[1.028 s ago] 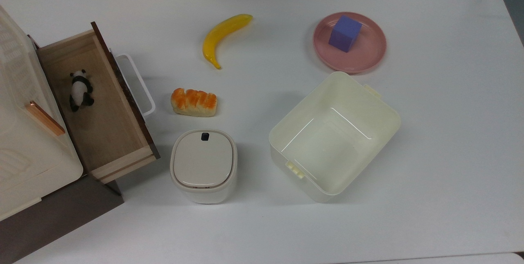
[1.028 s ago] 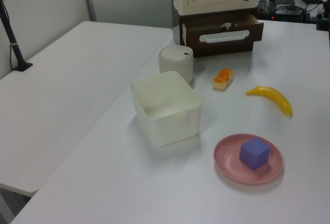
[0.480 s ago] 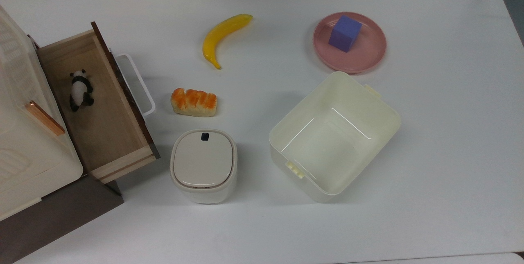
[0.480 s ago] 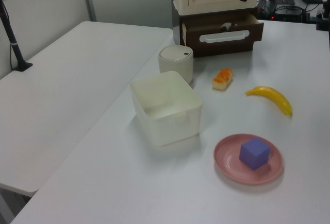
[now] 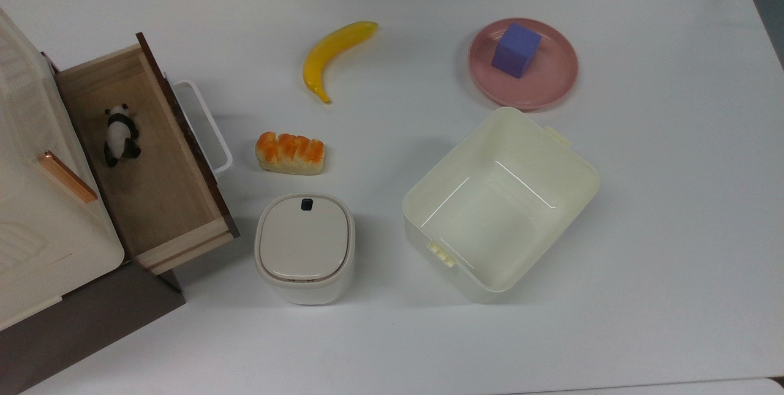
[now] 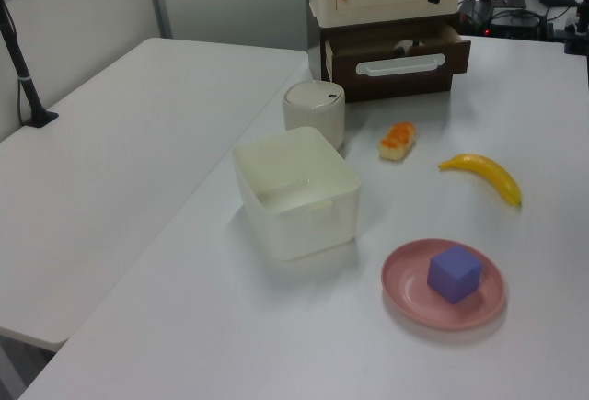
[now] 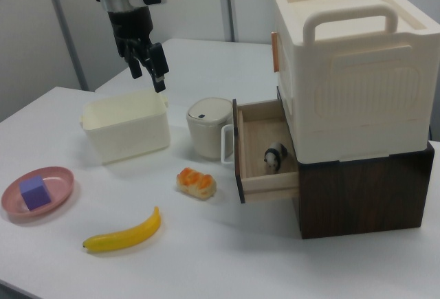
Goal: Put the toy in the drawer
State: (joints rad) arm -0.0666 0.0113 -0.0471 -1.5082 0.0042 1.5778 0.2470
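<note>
Scene: a white desk (image 5: 643, 229) carried a small wooden cabinet with a cream plastic carrier box (image 7: 344, 58) stacked on it, seen at the left edge of the top view.
Toy: a tiny black-and-white panda figurine (image 5: 120, 135) lay inside the drawer, near its back, beside the cabinet body; in the right view it (image 7: 275, 157) sat on the drawer floor, right of centre of the frame.
Drawer: a shallow light-wood drawer (image 5: 160, 199) with a dark front panel and a white loop handle (image 5: 205, 127) stood pulled out, in the left part of the top view.
Claw: the robot's claw (image 7: 155, 69) hung in the air in the upper left of the right view, above the cream bin and well apart from the drawer; its two fingers looked spread with nothing between them.
Other things: a yellow banana (image 5: 334, 55) upper centre of the top view, a toy bread loaf (image 5: 290, 152) near the drawer handle, a lidded cream container (image 5: 304, 247) below it, an open cream bin (image 5: 499, 202) at centre right, and a purple cube (image 5: 516, 50) on a pink plate (image 5: 554, 82) at upper right.
Progress: judging by the panda lying in the drawer and the empty claw away from it, the placing appeared done; the drawer stood open, and the task named no closing.
</note>
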